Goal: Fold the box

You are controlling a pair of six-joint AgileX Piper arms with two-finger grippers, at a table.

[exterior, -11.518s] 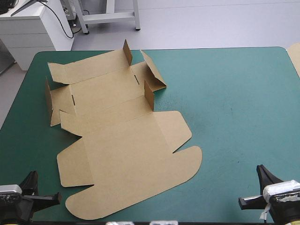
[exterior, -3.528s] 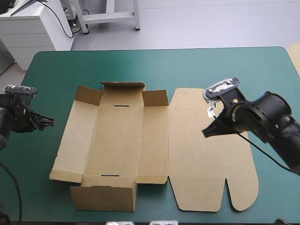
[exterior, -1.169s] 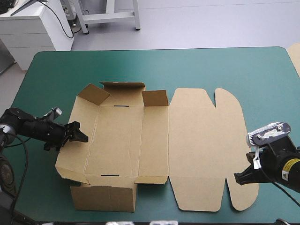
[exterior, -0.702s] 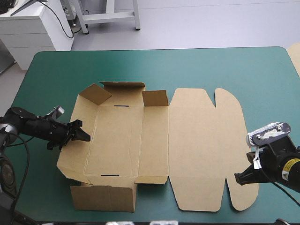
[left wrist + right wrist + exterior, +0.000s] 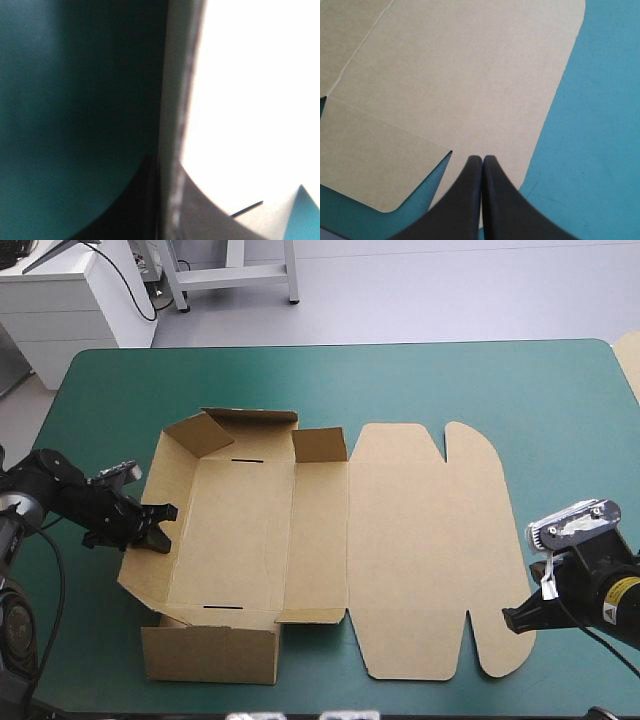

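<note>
The left wrist view is all blur: the left gripper [image 5: 164,165] shows only as two dark smears on either side of an edge of the box [image 5: 177,100], and the board beyond glares pale, with a dark slot near the bottom. From above, its fingertips are too small to judge how much board sits between them. Both arms run off the sides. Around the right gripper [image 5: 482,161], the lid [image 5: 445,75] is cut off. A sliver of brown board [image 5: 630,360] past the table [image 5: 450,380] is sliced too.

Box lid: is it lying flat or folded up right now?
Flat. The lid lies spread on the teal-green cover beside the tray, whose walls stand raised.
</note>
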